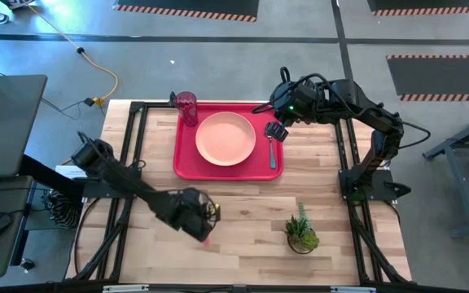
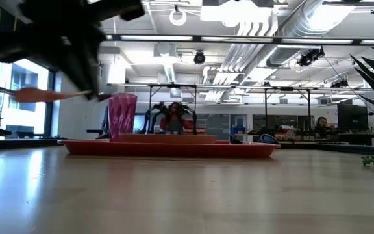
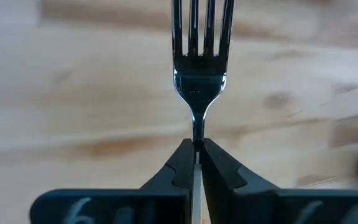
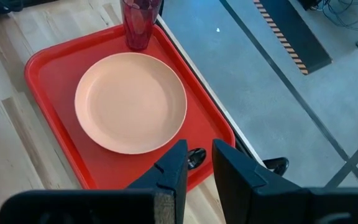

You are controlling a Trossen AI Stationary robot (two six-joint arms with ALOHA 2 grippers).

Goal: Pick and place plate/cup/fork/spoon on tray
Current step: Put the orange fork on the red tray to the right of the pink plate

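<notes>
Tray (image 1: 184, 159) chosen as landmark, lying on the wooden table (image 1: 251, 220) toward its far side. Plate (image 1: 225, 137) resting flat in the middle of the tray. Cup (image 1: 187, 107) upright in the tray's far-left corner, just beside the plate without touching, as seen also from the right wrist (image 4: 139, 23). Spoon (image 1: 271, 151) lying along the tray's right edge, teal handle pointing toward the near rim, dark bowl toward the far rim, just right of the plate. Right gripper (image 1: 277, 130) hanging over the tray's right edge directly above the spoon's bowl, fingers (image 4: 174, 167) parted with a clear gap, nothing between them; spoon bowl (image 4: 196, 157) visible in that gap from the right wrist. Left gripper (image 1: 204, 213) well clear of the tray, off its near side over bare table, fingers (image 3: 184, 167) pressed together and pinching the fork (image 3: 199, 68) at its slim neck, tines pointing away from the wrist. From the low camera, fork's orange-red handle (image 2: 41, 95) raised above the table surface, about level, left of the cup. Small potted plant (image 1: 301, 231) on the table, near-right of the tray, well apart from it.
</notes>
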